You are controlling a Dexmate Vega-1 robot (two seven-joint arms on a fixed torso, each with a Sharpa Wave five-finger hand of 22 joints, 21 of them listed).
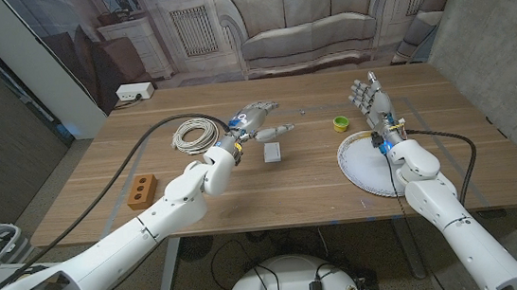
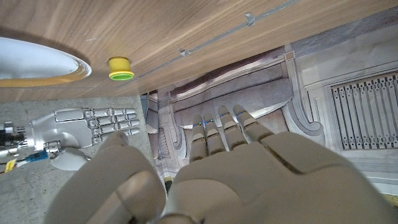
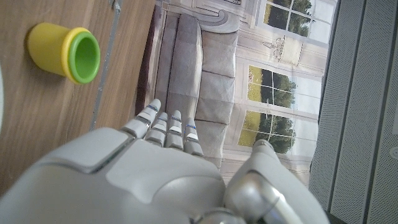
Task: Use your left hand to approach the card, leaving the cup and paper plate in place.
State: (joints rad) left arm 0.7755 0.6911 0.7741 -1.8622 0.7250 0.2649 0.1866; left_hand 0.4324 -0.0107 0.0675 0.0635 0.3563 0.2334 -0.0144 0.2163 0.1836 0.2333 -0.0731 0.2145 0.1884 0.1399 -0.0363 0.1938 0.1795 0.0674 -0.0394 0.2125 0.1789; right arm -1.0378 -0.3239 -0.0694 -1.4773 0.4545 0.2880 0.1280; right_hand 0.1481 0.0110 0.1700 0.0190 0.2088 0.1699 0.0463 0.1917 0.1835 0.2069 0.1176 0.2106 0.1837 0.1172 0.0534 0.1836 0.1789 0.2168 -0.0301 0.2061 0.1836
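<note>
A small grey card (image 1: pixel 272 150) lies on the wooden table near its middle. My left hand (image 1: pixel 254 120) is just beyond the card, fingers stretched out and apart, holding nothing; its back fills the left wrist view (image 2: pixel 242 174). The yellow cup with a green rim (image 1: pixel 340 124) (image 2: pixel 120 68) (image 3: pixel 65 53) stands to the right of the card. The white paper plate (image 1: pixel 367 165) (image 2: pixel 37 62) lies nearer the front edge on the right. My right hand (image 1: pixel 371 98) (image 2: pixel 87 123) (image 3: pixel 155 177) stands upright beside the cup and behind the plate, fingers spread and empty.
A coil of pale cable (image 1: pixel 197 132) lies left of my left hand, with a black cable running off toward the left edge. An orange brick with holes (image 1: pixel 141 190) sits at the front left. A white power strip (image 1: pixel 135 92) lies on the table's back left corner.
</note>
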